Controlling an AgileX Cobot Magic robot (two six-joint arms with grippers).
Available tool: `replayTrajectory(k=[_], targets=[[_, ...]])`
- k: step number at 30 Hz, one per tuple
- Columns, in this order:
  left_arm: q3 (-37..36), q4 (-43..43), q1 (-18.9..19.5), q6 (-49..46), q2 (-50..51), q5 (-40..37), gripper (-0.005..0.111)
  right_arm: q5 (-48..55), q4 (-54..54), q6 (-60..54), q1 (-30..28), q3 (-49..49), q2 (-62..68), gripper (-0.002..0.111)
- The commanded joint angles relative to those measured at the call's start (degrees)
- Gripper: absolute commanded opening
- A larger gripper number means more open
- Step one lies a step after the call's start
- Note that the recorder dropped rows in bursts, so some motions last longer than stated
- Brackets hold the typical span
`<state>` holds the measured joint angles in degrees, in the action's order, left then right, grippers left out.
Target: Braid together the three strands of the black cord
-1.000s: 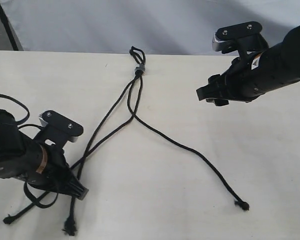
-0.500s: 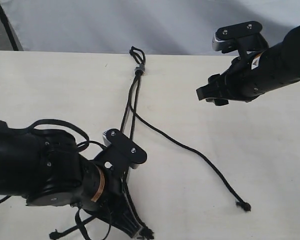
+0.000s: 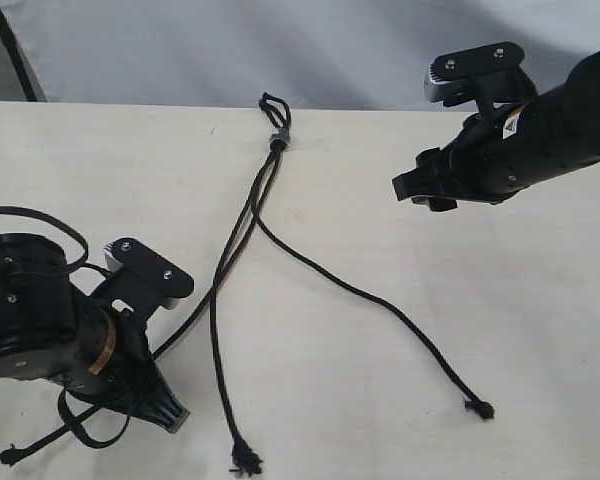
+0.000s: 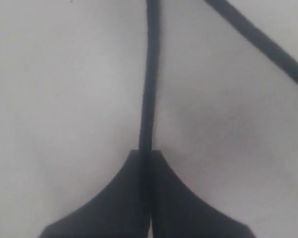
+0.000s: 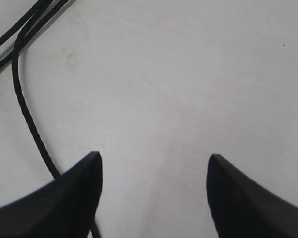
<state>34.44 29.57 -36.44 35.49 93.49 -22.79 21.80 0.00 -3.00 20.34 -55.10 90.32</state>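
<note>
Your left gripper [image 3: 166,412] has swung back leftward, pressed shut on the left strand [image 3: 185,321], right gripper [image 3: 412,190] hovering spread, black cord [image 3: 277,138] fanned across the table [image 3: 380,430].

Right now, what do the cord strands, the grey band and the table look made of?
The strands: matte black woven fibre, perhaps nylon or cotton; braided texture, frayed knots at the ends. The band: dull grey, metal or plastic, too small to tell. The table: off-white, matte, smooth; possibly laminate or painted board.
</note>
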Motion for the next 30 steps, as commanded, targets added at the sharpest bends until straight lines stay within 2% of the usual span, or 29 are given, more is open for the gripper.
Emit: replayTrajectory(k=[1, 6, 13, 23, 27, 30], targets=[[-2.99, 1.80, 2.68, 0.28, -0.61, 7.90, 0.000, -0.06, 2.31, -0.64, 0.18, 0.13, 0.05, 0.059], [-3.27, 1.80, 3.24, 0.29, -0.61, 9.59, 0.000, 3.73, 3.28, -2.75, 4.27, 0.13, 0.05, 0.059], [-3.37, 1.80, 3.24, 0.29, -0.61, 9.29, 0.000, 8.65, 4.94, -2.75, 16.92, 0.23, 1.94, 0.059], [-3.37, 1.80, 3.24, 0.89, -0.61, 8.68, 0.000, 3.06, 8.99, -2.75, 32.56, 3.92, 8.68, 0.059], [-3.37, 1.80, 3.24, 0.89, -0.61, 6.21, 0.000, 1.85, 9.11, -1.05, 36.19, 5.29, 8.68, 0.059], [-3.37, 1.80, 3.24, 0.94, -0.61, 6.34, 0.000, -3.46, 10.80, -0.22, 38.01, 7.57, 8.68, 0.059]])
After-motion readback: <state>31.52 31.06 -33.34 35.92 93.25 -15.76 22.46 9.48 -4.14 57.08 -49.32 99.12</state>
